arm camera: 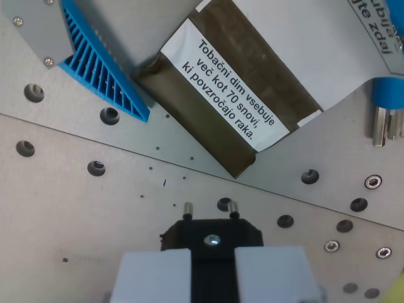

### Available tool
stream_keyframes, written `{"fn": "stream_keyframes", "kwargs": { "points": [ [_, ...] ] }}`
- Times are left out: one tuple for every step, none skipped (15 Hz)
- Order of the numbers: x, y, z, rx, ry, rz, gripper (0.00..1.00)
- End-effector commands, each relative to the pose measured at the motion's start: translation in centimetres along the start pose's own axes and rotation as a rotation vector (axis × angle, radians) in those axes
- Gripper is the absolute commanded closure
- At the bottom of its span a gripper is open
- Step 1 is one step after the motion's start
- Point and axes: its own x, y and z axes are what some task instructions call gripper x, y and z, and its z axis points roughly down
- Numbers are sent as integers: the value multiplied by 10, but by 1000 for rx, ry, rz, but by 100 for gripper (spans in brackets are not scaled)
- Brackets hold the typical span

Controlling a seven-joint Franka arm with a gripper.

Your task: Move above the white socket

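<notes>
My gripper (213,278) fills the bottom edge of the wrist view, its two pale grey fingers (151,273) shut on a black plug (211,237). Two short metal pins (187,209) stick out of the plug's far side, pointing up the picture. The plug hangs over a grey metal plate (95,214) drilled with holes. No white socket shows in this view.
A brown tobacco pack with a white warning label (228,91) lies diagonally across the top centre. A blue ribbed part (104,72) under a grey bracket (41,28) sits at the upper left. At the right edge stands a blue piece (388,95) with metal standoffs (379,126).
</notes>
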Motion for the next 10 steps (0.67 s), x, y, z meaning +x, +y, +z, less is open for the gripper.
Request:
{"fn": "stream_keyframes", "kwargs": {
  "points": [
    [0,0,0,0,1,0,100],
    [0,0,0,0,1,0,100],
    [0,0,0,0,1,0,100],
    [0,0,0,0,0,0,100],
    [0,0,0,0,1,0,100],
    [0,0,0,0,1,0,100],
    [1,0,0,0,1,1,100],
    [1,0,1,1,1,1,100],
    [1,0,1,1,1,2,100],
    [2,0,2,1,3,2,100]
  ]
}}
